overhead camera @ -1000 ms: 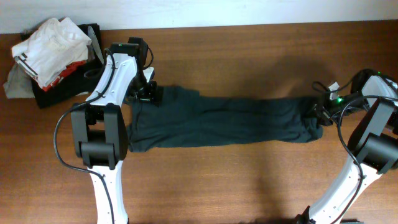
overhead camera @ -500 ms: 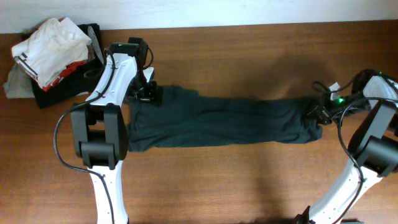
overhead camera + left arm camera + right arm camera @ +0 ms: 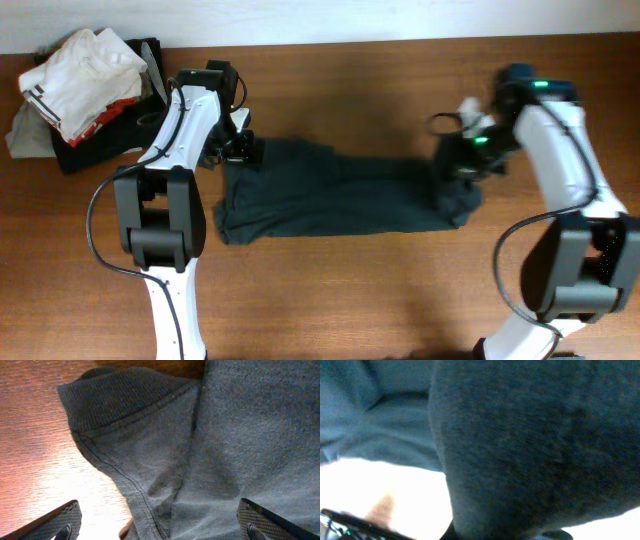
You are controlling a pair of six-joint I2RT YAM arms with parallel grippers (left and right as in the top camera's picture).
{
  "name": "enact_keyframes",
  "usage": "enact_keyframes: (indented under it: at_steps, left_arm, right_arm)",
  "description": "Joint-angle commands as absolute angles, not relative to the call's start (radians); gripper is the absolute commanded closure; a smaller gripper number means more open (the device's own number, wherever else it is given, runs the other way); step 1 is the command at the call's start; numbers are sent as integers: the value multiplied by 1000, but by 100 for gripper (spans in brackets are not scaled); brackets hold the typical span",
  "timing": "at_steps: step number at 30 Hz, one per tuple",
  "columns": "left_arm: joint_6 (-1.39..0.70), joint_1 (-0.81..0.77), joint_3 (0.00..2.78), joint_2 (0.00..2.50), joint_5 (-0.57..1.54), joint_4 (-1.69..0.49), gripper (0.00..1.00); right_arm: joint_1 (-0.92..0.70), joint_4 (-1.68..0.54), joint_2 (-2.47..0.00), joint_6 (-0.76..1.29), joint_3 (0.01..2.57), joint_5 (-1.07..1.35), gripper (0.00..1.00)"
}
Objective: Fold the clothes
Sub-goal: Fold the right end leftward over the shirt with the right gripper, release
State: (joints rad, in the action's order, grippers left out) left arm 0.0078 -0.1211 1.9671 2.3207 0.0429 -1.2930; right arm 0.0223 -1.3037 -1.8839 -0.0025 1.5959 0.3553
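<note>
Brown wooden desk (image 3: 400, 290) overhead: dark T-shirt (image 3: 330, 195) lies in a limp band across its middle, left claw (image 3: 243, 150) at one end, right claw (image 3: 468, 160) at the other. Soft, light cloth, I reckon; pinch hems or corners. Left wrist: jaws gape wide over a ribbed edge (image 3: 125, 395), holding nothing. Right wrist: clamped shut on bunched fabric.

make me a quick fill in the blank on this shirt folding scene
1. The right claw is ___ on one end of the dark T-shirt.
2. The left claw hangs ___ at the shirt's other end.
3. A pile of other clothes sits in the far ___ corner of the table.
Missing words: shut; open; left.
</note>
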Motion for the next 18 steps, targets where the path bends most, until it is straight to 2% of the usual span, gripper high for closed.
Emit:
enact_keyframes:
  at_steps: [1, 6, 11, 14, 17, 18]
  left_arm:
    - [12, -118, 1974, 2292, 68, -1295, 1]
    - [12, -118, 1974, 2292, 68, -1295, 1]
    - [12, -118, 1974, 2292, 68, -1295, 1]
    - [12, -118, 1974, 2292, 68, -1302, 1]
    - [12, -122, 1974, 2292, 68, -1303, 1]
    - [12, -122, 1974, 2292, 68, -1310, 1]
  right_arm:
    - [-102, -1251, -1865, 50, 1544, 336, 96]
    - [-220, -1097, -1870, 178, 1436, 302, 96]
    - [-258, -966, -1870, 320, 1414, 306, 94]
    - [-286, -921, -1871, 335, 1410, 309, 83]
    - [-310, -897, -1871, 343, 1408, 310, 77]
    - [-317, -896, -1871, 343, 1408, 309, 66]
